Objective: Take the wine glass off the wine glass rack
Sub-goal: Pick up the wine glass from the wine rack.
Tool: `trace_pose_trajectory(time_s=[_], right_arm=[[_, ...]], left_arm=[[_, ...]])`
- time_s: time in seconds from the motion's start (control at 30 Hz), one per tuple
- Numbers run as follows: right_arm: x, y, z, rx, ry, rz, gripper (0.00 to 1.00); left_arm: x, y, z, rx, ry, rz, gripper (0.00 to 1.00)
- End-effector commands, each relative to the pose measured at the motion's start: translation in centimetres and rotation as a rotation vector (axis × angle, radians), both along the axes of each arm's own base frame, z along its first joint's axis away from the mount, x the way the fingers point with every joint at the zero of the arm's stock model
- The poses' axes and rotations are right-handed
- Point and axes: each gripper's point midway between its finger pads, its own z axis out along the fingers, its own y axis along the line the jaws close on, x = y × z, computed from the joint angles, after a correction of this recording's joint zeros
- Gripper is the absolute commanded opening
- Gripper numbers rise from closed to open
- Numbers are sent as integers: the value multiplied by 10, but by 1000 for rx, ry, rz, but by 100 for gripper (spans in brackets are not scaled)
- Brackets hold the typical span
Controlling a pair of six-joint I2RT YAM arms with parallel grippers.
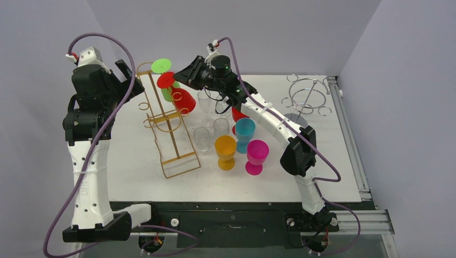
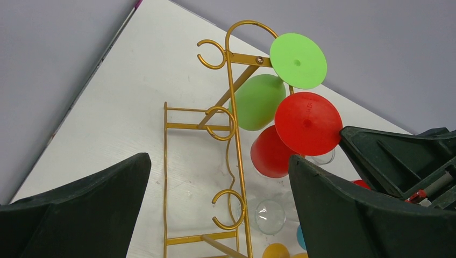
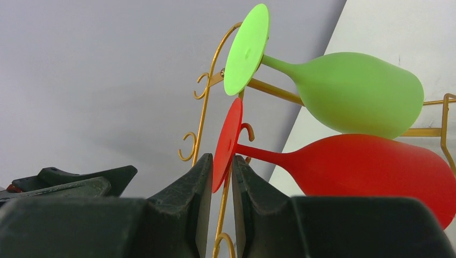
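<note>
We find the red glass (image 3: 371,166) hanging by its foot on the gold rack (image 3: 203,107), just under the green glass (image 3: 355,91), with the two bowls nearly touching.

The right wrist camera gives us the clearest view of the grip. It shows the red foot edge-on, with the right jaws drawn narrow and pinching its lower rim, one finger on each face. From above we see the red foot in plain view, with the right fingers at its right edge and the red bowl below it.

The left wrist camera shows both feet face-on as round discs, green above red, with the right arm's dark fingers meeting the red disc at its right edge. In that same view the left jaws stand wide apart with nothing held between them, and the rack's hooks show in the gap, well beyond them.

The top view shows the desk (image 1: 129,161) beyond the rack. A few clear glasses (image 1: 203,138) stand upright just right of the rack's base. Beside them are an orange goblet (image 1: 225,150), a teal goblet (image 1: 245,131) and a pink goblet (image 1: 257,156).
</note>
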Motion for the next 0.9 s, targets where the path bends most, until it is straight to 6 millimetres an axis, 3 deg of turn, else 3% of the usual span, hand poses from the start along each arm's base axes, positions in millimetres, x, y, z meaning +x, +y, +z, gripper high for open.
trace_pose_trajectory(time_s=[0.0, 0.73, 0.87], right_arm=[[0, 3, 16, 36, -35, 9, 17], [8, 3, 3, 25, -3, 0, 16], [7, 3, 5, 38, 1, 1, 12]], left_arm=[[0, 1, 19, -6, -77, 0, 98], [2, 1, 18, -7, -78, -1, 98], [1, 1, 18, -7, -78, 1, 98]])
